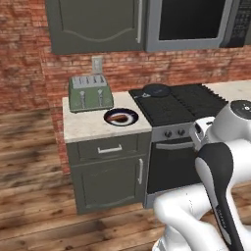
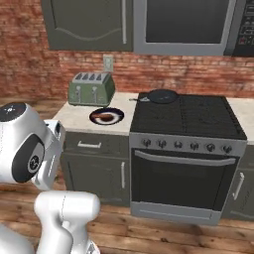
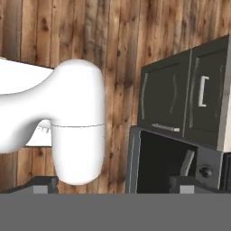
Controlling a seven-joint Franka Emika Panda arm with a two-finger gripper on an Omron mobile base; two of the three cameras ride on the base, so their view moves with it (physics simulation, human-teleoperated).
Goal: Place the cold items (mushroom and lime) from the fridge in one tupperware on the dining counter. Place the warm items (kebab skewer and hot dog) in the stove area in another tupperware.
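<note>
one dark plate [image 1: 121,117] is seen on the pale counter [image 1: 88,126] left of the stove [image 1: 179,105], and on it lies one brown, elongated food item [image 1: 117,116]; whether it is the kebab skewer or the hot dog cannot be told at this size. the same plate is seen in the right base view, just in front of the toaster, near the counter's front edge. one green toaster [image 1: 90,92] with four slots is set behind the plate, against the brick wall, below one wall outlet [image 1: 97,64]. one black pan [image 1: 156,90] is placed on the back left burner of the stove, and nothing can be made out inside it. six knobs are counted along the stove's front panel in the right base view, above one oven door [image 2: 181,182] with a long handle. one drawer [image 1: 109,148] and one cabinet door [image 1: 112,181] are fitted under the counter. one microwave [image 1: 191,22] is mounted above the stove, beside one upper cabinet [image 1: 95,24].

the gripper [image 3: 115,182] is pointed at the wooden floor and the cabinet fronts; its two fingertips [image 3: 45,184] are held wide apart, with nothing between them.
</note>
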